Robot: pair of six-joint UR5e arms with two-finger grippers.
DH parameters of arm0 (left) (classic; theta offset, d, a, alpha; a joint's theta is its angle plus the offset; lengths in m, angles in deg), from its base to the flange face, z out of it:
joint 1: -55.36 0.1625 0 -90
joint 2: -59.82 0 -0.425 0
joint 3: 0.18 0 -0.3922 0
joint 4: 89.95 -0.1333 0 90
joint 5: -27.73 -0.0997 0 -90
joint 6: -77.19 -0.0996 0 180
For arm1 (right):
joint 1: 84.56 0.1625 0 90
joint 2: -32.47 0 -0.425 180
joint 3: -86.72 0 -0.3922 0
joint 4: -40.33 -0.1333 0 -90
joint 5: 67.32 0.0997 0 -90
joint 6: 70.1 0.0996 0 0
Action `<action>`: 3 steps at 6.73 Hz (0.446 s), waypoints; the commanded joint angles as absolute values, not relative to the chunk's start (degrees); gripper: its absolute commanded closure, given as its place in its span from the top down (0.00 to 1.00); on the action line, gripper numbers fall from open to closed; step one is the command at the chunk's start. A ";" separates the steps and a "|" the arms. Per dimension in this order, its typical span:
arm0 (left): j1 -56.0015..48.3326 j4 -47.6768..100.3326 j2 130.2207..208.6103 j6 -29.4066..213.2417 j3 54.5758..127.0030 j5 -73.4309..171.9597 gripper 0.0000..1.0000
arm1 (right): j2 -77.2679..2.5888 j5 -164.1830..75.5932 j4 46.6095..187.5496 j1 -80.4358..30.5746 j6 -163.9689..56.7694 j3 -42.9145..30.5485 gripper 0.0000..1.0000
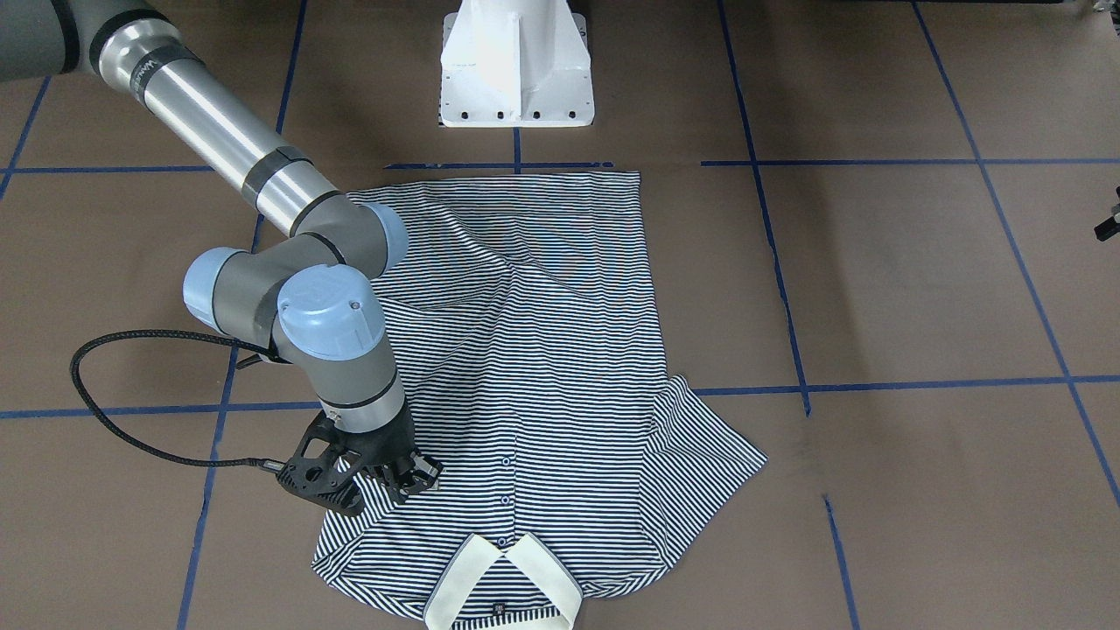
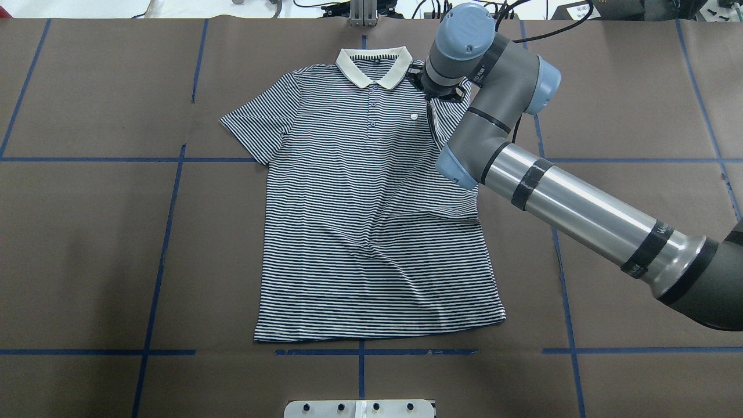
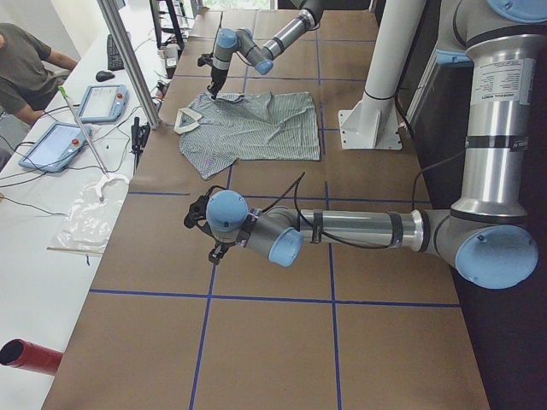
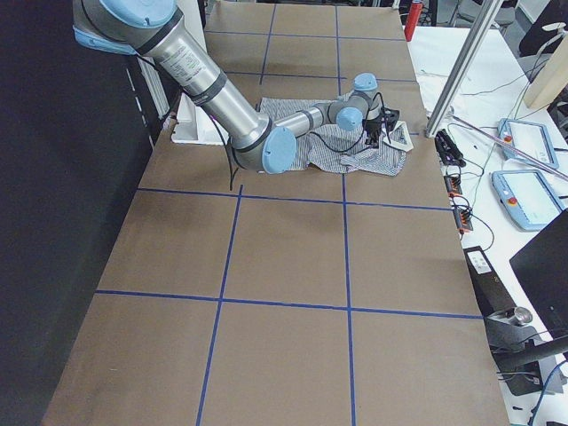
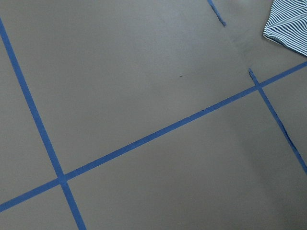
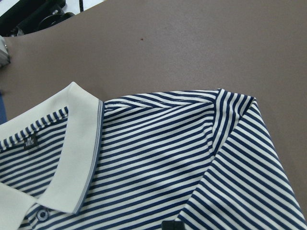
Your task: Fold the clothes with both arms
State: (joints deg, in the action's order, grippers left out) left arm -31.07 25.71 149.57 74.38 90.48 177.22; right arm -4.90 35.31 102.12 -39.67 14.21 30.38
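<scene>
A: Front-facing view first. What surrounds the shirt?
B: A brown table (image 1: 919,289) crossed by blue tape lines (image 1: 875,385), with one white pedestal (image 1: 516,79) at the robot's edge. One polo shirt (image 1: 542,350) lies flat, front up, its collar (image 1: 503,582) away from the robot. The right arm (image 1: 332,350) covers the shoulder on its side.
A: And the right gripper (image 1: 409,477)?
B: It points down, fingers on the fabric beside the collar. Whether they pinch it I cannot tell.
A: Overhead?
B: The arm reaches in diagonally across the shirt's side edge, and its wrist hides the gripper. I count three buttons (image 2: 373,106), one chest logo (image 2: 414,116) and one sleeve (image 2: 255,125) spread out.
A: Left side view?
B: The left arm (image 3: 359,229) stretches high over bare table, well apart from the shirt. The left gripper (image 3: 214,253) stands open. A person (image 3: 21,64) sits by two tablets (image 3: 102,102).
A: Right side view?
B: The right forearm blocks part of the shirt.
A: Wrist cameras?
B: Left shows tape lines and one striped corner. Right shows collar, shoulder seam and one button
</scene>
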 commanded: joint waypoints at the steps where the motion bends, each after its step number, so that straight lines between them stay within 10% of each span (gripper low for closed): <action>1: -28.68 25.36 153.48 75.51 90.61 177.15 1.00 | -4.53 33.41 101.94 -40.79 13.58 30.66 1.00; 3: -20.97 28.50 159.98 100.25 89.91 175.57 1.00 | -7.85 33.84 102.81 -40.62 13.74 21.83 1.00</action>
State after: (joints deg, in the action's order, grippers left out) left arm -25.28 26.55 156.02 86.49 90.45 176.48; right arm -5.85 33.66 102.15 -40.68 13.43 27.11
